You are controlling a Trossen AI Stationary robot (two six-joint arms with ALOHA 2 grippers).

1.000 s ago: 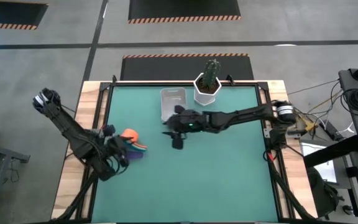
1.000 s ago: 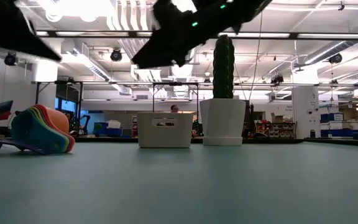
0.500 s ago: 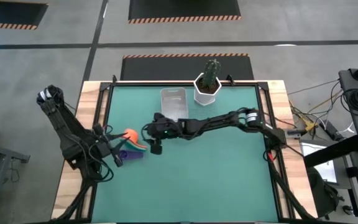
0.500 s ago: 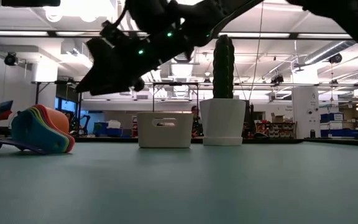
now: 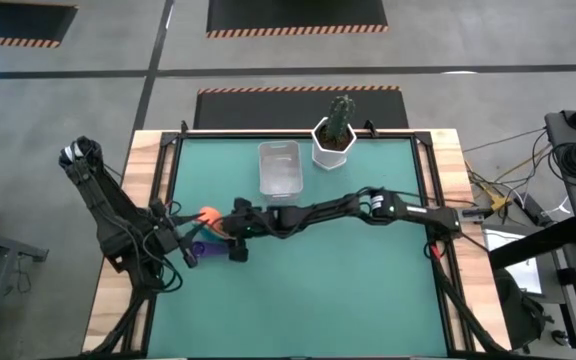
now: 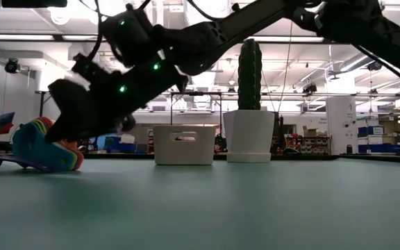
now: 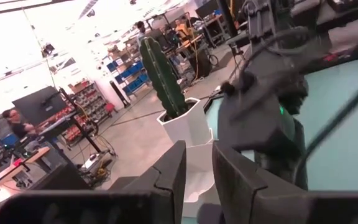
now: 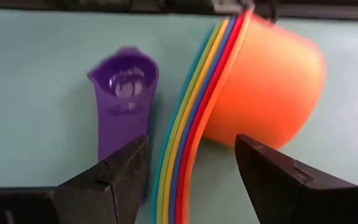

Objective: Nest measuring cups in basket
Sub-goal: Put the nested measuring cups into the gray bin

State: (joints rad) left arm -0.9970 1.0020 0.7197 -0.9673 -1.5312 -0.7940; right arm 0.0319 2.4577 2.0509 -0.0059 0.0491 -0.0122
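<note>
**Risk: the nested stack may slip or come apart when the right gripper closes**

The right gripper (image 5: 236, 240) is stretched far across the table, close to its left edge, and its two fingers stand apart, not holding anything. In the right wrist view the stack of measuring cups (image 8: 241, 106) lies on its side between the fingers: the orange cup (image 8: 267, 81) is outermost, and the coloured rims and handles of the others fan out beside it. The purple cup (image 8: 124, 93) lies alone on the mat just beside the stack, apparently not nested with the rest.

The basket (image 5: 279, 168) stands near the far edge of the table, beside the white cactus pot (image 5: 331, 145), well apart from the cups. It looks empty, so I judge that the main work is not done yet.

The left gripper (image 5: 190, 247) waits at the left edge, near the cups. Its fingers are almost together in the left wrist view, with only a thin gap.

What could go wrong, in my judgement:

- The stack is round and lies tilted. If the fingers close on the curved orange body, it may roll or squeeze out sideways.
- If they close only on the thin handles, the cups may separate and fall during the carry.
- The purple cup may be pushed away by a finger, or forgotten on the mat.
- The two arms are near each other here, so a contact between them is possible.
- The basket is light, and a careless lowering could push it toward the pot.
</note>
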